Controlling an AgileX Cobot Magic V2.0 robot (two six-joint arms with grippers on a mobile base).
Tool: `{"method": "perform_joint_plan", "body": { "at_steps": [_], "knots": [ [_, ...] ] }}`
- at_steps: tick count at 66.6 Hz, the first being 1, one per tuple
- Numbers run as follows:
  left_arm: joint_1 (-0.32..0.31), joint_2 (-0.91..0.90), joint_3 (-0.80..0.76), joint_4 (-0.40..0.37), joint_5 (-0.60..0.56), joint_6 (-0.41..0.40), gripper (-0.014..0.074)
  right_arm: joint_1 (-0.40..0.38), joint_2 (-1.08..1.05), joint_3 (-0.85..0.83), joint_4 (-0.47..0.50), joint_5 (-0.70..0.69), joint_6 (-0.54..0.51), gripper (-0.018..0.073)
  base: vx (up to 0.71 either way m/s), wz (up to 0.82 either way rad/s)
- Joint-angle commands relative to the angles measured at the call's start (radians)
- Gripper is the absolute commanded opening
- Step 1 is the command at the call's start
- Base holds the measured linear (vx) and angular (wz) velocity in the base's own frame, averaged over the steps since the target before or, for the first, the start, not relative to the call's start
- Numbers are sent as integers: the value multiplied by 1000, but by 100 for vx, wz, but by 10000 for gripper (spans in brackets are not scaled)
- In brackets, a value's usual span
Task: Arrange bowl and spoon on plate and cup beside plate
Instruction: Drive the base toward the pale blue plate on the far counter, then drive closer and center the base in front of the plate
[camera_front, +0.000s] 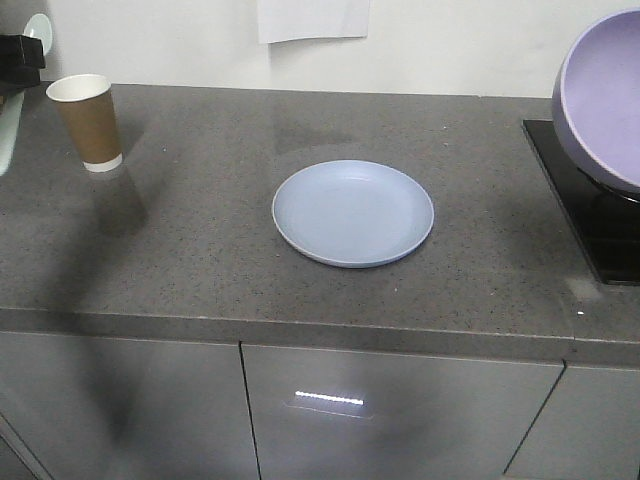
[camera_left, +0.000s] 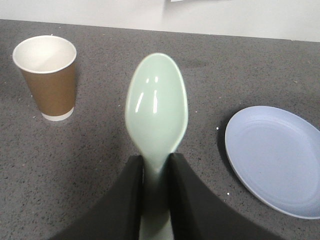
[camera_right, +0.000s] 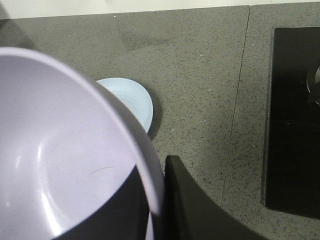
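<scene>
The pale blue plate (camera_front: 353, 212) lies bare in the middle of the grey counter. At the far left the brown paper cup (camera_front: 88, 122) stands upright. My left gripper (camera_left: 156, 159) is shut on the handle of the mint-green spoon (camera_left: 156, 107), held above the counter at the left. My right gripper (camera_right: 154, 170) is shut on the rim of the lavender bowl (camera_right: 60, 150), one finger inside and one outside. The bowl (camera_front: 605, 95) hangs tilted in the air at the right, with the plate (camera_right: 132, 97) beyond it.
A black glass panel (camera_front: 590, 210) is set in the counter (camera_front: 200, 260) at the right, below the bowl, and also fills the right of the right wrist view (camera_right: 292, 120). The counter's front edge runs above grey cabinet doors. A white sheet (camera_front: 313, 20) hangs on the back wall.
</scene>
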Motion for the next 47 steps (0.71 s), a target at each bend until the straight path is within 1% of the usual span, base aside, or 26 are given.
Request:
{"method": "perform_joint_plan", "body": {
  "at_steps": [1,47],
  "knots": [
    [-1,-29,-27,-26,-59,1,-7,-3,-25,-26,51,-42,-5,-6,6,-5],
    [-1,-29,-27,-26,-59,1,-6,-3,-25,-26,51,-42,-5,-6,4,-2]
  ]
}}
